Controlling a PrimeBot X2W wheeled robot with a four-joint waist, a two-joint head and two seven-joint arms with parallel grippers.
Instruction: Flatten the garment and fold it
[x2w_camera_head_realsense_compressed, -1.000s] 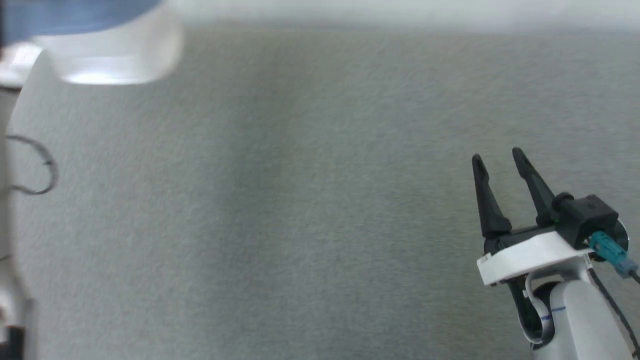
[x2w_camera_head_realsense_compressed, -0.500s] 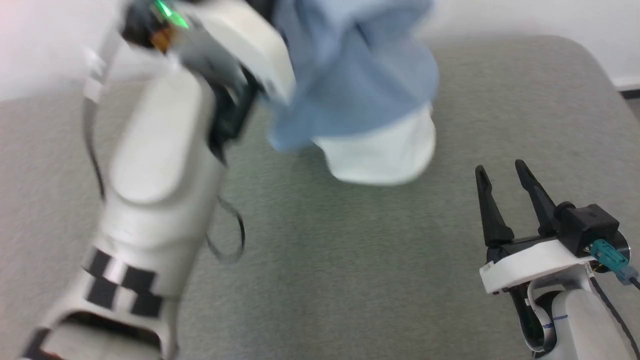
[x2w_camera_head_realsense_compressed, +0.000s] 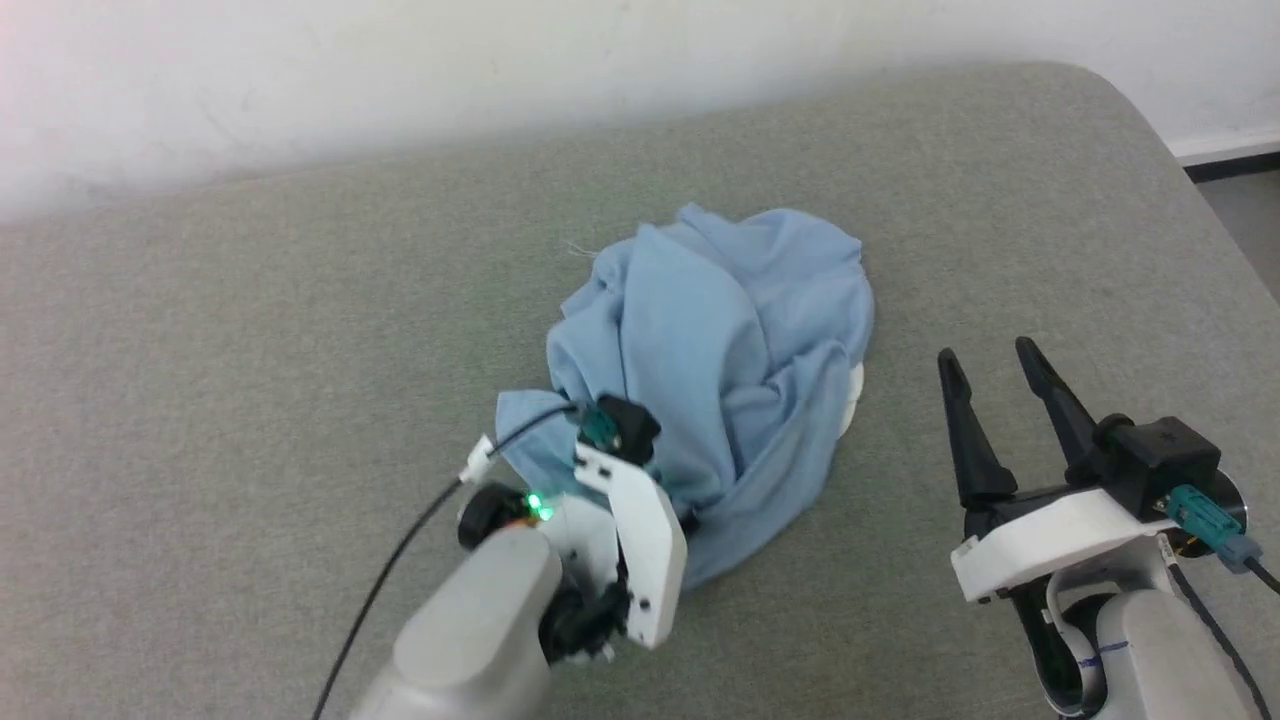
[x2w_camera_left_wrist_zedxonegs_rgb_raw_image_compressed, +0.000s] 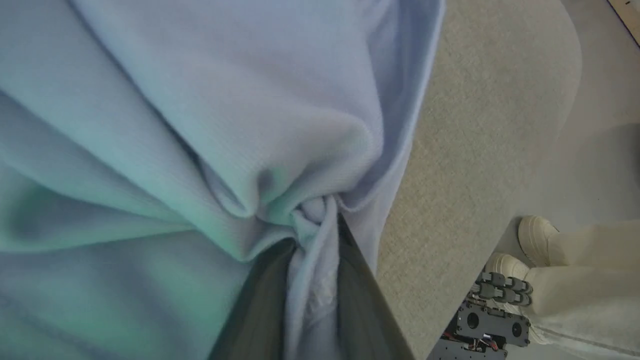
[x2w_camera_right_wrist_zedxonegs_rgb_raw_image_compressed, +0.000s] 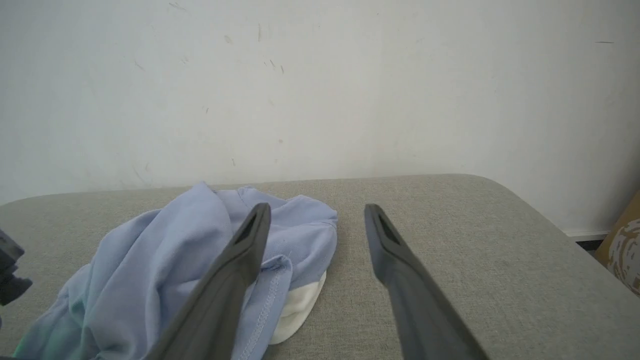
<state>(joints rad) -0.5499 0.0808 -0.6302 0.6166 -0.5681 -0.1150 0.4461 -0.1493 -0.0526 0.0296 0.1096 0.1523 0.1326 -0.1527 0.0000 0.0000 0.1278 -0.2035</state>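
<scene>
Head view: left arm reached in from below, left gripper (x2w_camera_head_realsense_compressed: 680, 510) sunk into the near edge of the garment (x2w_camera_head_realsense_compressed: 720, 330), a crumpled light-blue heap mid-way across the grey felt-like table (x2w_camera_head_realsense_compressed: 300, 350). Right gripper (x2w_camera_head_realsense_compressed: 985, 352) hovered off to its right, 2 fingers spread, nothing between them.

Left wrist view: dark fingers (x2w_camera_left_wrist_zedxonegs_rgb_raw_image_compressed: 260, 300) pinched a twisted bunch of soft knit.

Right wrist view: a white patch (x2w_camera_right_wrist_zedxonegs_rgb_raw_image_compressed: 300, 305) peeked from under the stitched blue hem.

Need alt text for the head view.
A crumpled light blue shirt lies heaped on a grey table, with the left claw pinching its near edge. The right claw stands open on the right, apart from the shirt, and a white wall is behind.
</scene>
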